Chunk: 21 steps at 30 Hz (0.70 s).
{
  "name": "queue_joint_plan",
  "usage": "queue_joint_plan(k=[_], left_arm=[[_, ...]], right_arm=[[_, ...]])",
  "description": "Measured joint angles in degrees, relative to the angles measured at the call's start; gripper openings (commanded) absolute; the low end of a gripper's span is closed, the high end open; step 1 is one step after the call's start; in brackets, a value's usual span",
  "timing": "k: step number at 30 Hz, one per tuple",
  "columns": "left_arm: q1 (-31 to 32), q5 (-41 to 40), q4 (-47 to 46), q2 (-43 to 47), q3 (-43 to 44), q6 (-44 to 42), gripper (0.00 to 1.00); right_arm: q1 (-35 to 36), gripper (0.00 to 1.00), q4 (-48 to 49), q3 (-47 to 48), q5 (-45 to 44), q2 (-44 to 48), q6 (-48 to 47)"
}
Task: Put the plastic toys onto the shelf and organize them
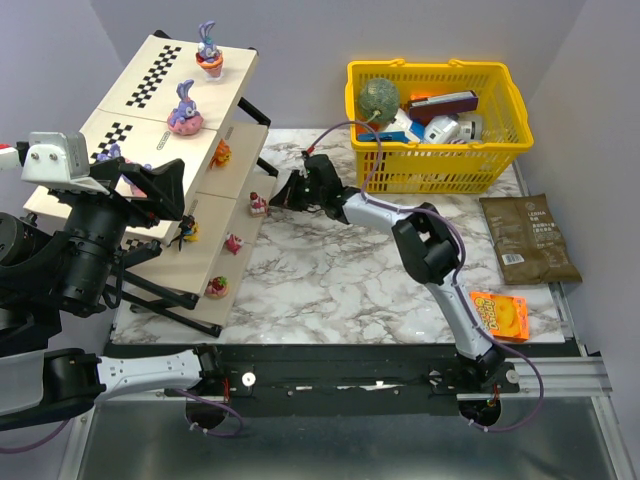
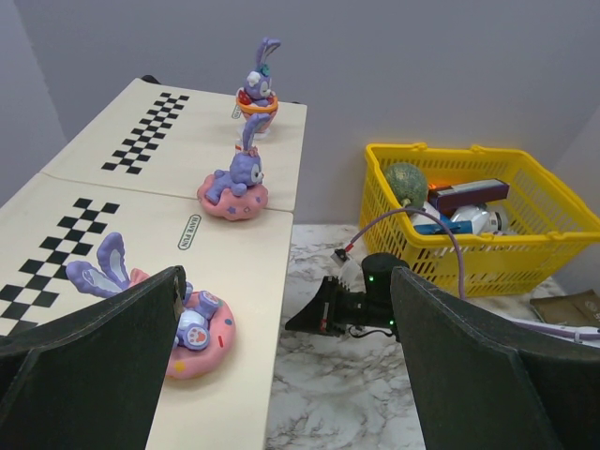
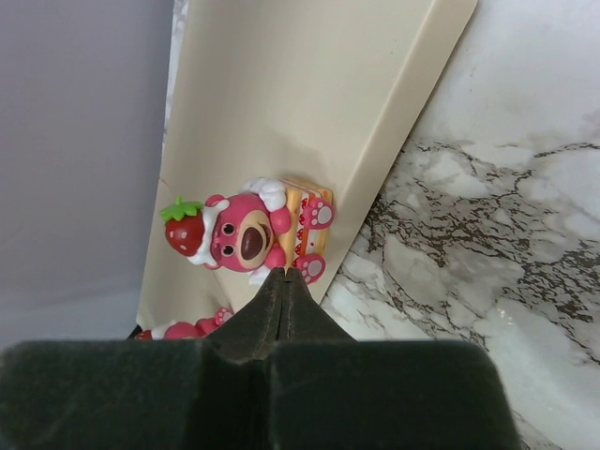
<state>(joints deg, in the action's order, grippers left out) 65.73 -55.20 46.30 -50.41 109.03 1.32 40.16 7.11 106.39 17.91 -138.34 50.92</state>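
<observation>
Found the right gripper [image 3: 284, 274] with jaws pressed together, tips at the pink bear toy [image 3: 248, 234] on the shelf's [image 3: 309, 94] outer edge; possibly touching, hard to tell. Called for a slow nudge further onto the shelf, without tipping it. Saw the left gripper [image 2: 286, 281] above the shelf, jaws wide apart, empty, over a rabbit toy [image 2: 192, 328]. Noted a yellow basket [image 1: 430, 66] well beyond the shelf, not obstructing.

Bright, even light; soft shadows under shelf [image 1: 190, 150]; fingers [image 3: 187, 394] slightly blurred in rt wrist cam
</observation>
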Motion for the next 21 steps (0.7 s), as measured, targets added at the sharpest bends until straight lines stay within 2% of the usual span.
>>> queue_joint_plan(k=[21], left_arm=[[0.00, 0.02, -0.66, 0.35, -0.04, -0.11, 0.99]], right_arm=[[1.49, 0.01, -3.08, 5.31, -0.02, -3.80, 0.00]])
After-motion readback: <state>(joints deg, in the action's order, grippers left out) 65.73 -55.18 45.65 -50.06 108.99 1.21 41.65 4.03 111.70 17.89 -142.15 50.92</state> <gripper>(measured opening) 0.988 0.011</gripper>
